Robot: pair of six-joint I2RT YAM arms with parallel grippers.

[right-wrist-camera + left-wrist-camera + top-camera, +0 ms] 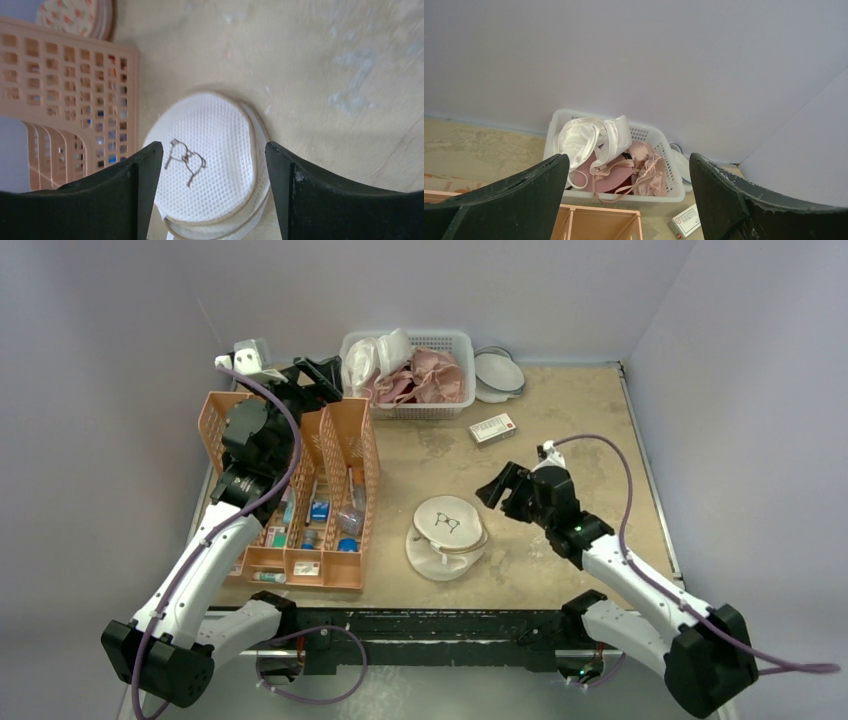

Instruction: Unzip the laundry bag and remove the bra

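The laundry bag [447, 537], a white round mesh case with a black glasses-like mark, lies on the table's near middle. Its flat top sits shifted off the lower half, and its inside is hidden. My right gripper [499, 486] hovers just right of it, open. In the right wrist view the laundry bag [210, 160] shows between the spread fingers of my right gripper [214, 150], apart from them. A pale pink bra [651, 167] lies in the white basket [659, 137], beside darker rose cups. My left gripper [629, 160] is open and empty, raised before the basket [420, 410].
An orange slotted organizer [340, 440] holding small items stands left of the bag. A small white box [492, 428] lies in front of the basket. Another white, blue-rimmed laundry bag sits at the back right. White fabric [589, 137] is heaped in the basket.
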